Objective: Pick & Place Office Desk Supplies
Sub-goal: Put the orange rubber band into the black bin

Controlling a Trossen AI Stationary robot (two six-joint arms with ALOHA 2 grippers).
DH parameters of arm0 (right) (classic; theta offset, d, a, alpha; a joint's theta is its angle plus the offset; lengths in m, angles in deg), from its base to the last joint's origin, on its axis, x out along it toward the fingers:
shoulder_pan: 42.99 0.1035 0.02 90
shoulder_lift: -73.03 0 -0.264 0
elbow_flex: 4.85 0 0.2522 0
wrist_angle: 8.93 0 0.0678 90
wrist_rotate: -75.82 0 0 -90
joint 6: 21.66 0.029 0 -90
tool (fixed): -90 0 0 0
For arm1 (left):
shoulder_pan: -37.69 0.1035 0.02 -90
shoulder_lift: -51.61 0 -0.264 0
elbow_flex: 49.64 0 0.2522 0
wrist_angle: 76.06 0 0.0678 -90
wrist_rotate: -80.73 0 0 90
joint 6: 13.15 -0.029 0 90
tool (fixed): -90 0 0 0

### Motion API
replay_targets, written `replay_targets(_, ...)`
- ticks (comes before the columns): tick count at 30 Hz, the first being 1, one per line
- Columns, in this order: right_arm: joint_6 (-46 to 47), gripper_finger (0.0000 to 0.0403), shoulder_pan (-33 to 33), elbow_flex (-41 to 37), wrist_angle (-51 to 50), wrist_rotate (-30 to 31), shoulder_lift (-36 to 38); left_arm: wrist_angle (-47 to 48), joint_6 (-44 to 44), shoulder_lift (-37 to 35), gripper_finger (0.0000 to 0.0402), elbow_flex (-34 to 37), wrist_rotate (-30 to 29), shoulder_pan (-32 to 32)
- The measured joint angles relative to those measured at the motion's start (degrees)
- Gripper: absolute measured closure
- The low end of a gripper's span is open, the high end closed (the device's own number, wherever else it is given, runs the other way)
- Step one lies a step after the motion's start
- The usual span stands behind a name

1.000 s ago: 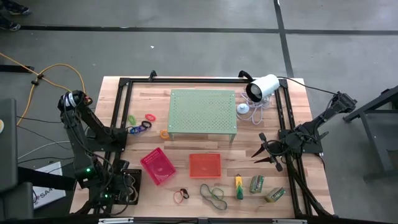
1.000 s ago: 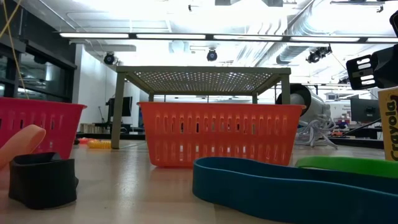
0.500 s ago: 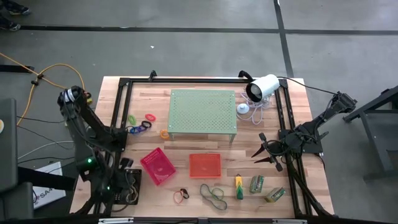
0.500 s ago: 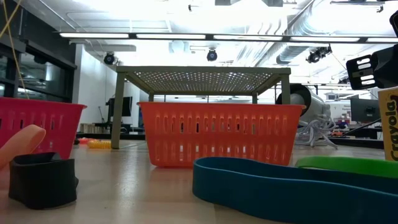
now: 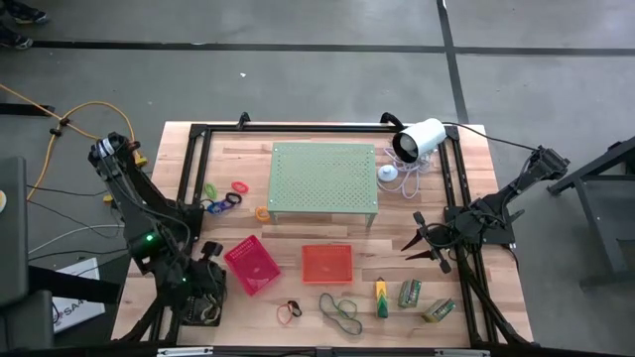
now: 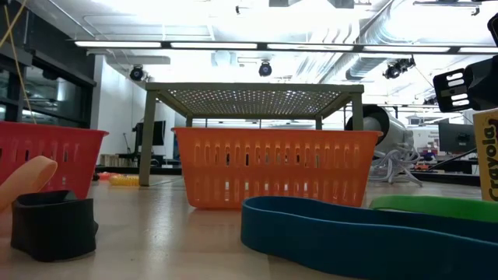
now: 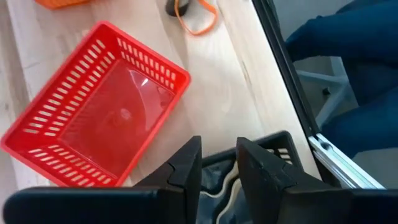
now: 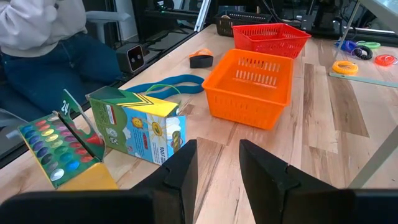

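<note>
The wooden table (image 5: 298,139) holds a sorting job barely begun, the pale green perforated stand (image 5: 322,178) standing at its far centre. Over the last second the left arm has swung inward from the near-left corner. The left gripper (image 5: 206,283) now hangs over the black tray (image 7: 283,143), just left of the red tray (image 5: 250,264). Its claw is released, the fingers a narrow gap apart with nothing seen between them. The right gripper (image 5: 415,240) has not stirred. It waits at the right edge, likewise released and empty.

The orange tray (image 5: 326,263) sits beside the red one, and both look empty. None of the supplies has shifted. Two crayon boxes (image 5: 410,293) and a yellow-green one (image 5: 381,297) lie along the near-right edge. The blue and green rubber bands (image 5: 339,311) lie just left of them, and a tan loop (image 5: 289,311) lies left again. The coloured rings (image 5: 226,198) are clustered left of the stand. The left arm's move reads as a first approach. The red tray is probably its closest target, and every item has yet to be placed.
</note>
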Motion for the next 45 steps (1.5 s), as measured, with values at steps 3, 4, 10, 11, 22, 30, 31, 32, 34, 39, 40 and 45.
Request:
replay_targets(3,0.0,0.0296,0.0,0.02,0.0,0.02,0.0,-1.19,-1.18,0.55,0.0305,0.0,-0.24,1.8)
replay_targets(4,0.02,0.0296,0.01,0.02,-0.01,0.01,-0.02,-1.96,-2.27,1.07,0.0305,0.0,-0.33,2.6)
replay_targets(10,0.02,0.0296,0.0,0.0,0.0,0.02,-0.02,-9.43,-12.42,5.9,0.0305,0.0,1.64,8.16)
replay_targets(11,0.01,0.0296,0.02,0.02,-0.02,0.0,0.0,-10.93,-14.33,6.98,0.0305,0.0,2.52,9.3)
replay_targets(22,0.01,0.0296,0.01,0.01,-0.02,0.01,-0.02,-26.3,-28.98,18.77,0.0305,-0.17,10.02,19.21)
replay_targets(30,0.02,0.0296,0.0,0.02,-0.02,0.0,0.0,-29.57,-33.54,24.8,0.0305,-3.16,10.49,21.19)
replay_targets(31,0.02,0.0296,0.02,0.02,-0.02,0.02,-0.02,-29.59,-33.95,25.53,0.0305,-3.73,10.47,21.21)
replay_targets(32,0.0,0.0296,0.02,0.0,0.0,0.02,0.0,-29.6,-34.33,26.22,0.0305,-4.3,10.45,21.21)
replay_targets(34,0.0,0.0296,0.01,0.02,-0.01,0.01,-0.01,-29.53,-34.81,27.67,0.0305,-5.27,10.36,21.19)
replay_targets(39,0.02,0.0296,0.01,0.02,-0.02,0.02,0.0,-29.24,-34.93,30.59,0.0305,-6.71,10.36,21.19)
replay_targets(40,0.02,0.0296,0.02,0.02,-0.02,0.0,0.0,-29.26,-34.93,31.07,0.0305,-6.8,10.34,21.19)
replay_targets(45,0.0,0.0296,0.02,0.01,-0.01,0.0,0.0,-29.54,-34.89,33.03,0.0305,-6.86,9.94,21.19)
